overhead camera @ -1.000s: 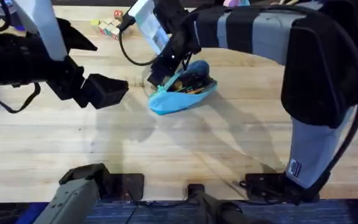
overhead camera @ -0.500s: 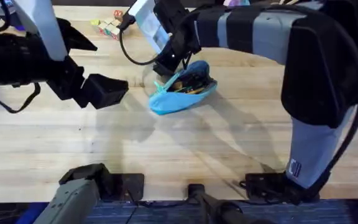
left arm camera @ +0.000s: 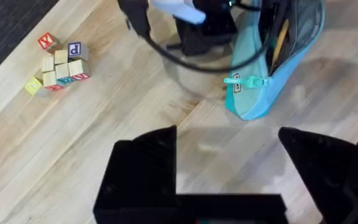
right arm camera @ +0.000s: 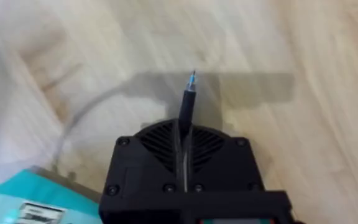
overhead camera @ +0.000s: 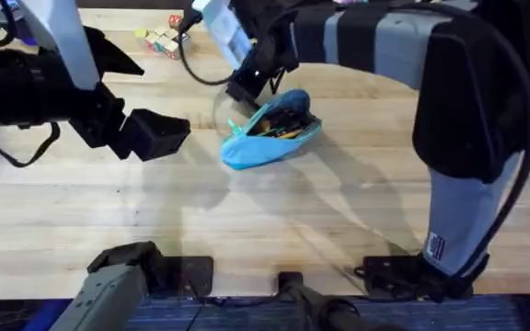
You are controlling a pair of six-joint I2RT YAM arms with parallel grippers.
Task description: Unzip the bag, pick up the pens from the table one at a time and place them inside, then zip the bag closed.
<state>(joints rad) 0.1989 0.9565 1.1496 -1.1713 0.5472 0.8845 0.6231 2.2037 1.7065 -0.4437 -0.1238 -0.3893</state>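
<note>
— Pens first: where are they, and how is one held?

— One thin dark pen [right arm camera: 187, 102] is pinched in the right claw [overhead camera: 243, 89], with its tip poking out past the shut fingers. It is held low beside the far end of the bag [overhead camera: 272, 131]. More dark sticks can be seen inside the open bag, but they cannot be counted for sure.

— How will the pen handle?

— It is judged to be light, stiff and smooth, so it may slip or swing. A grip near its middle is best.

— And the bag?

— It is soft and floppy, lying open on the counter [overhead camera: 247, 221]. Its small teal pull [left arm camera: 247, 81] is the part to be pinched for zipping.

— The left claw?

— The left claw [left arm camera: 227, 171] is spread wide and holds nothing, near the bag's closer end.
</note>
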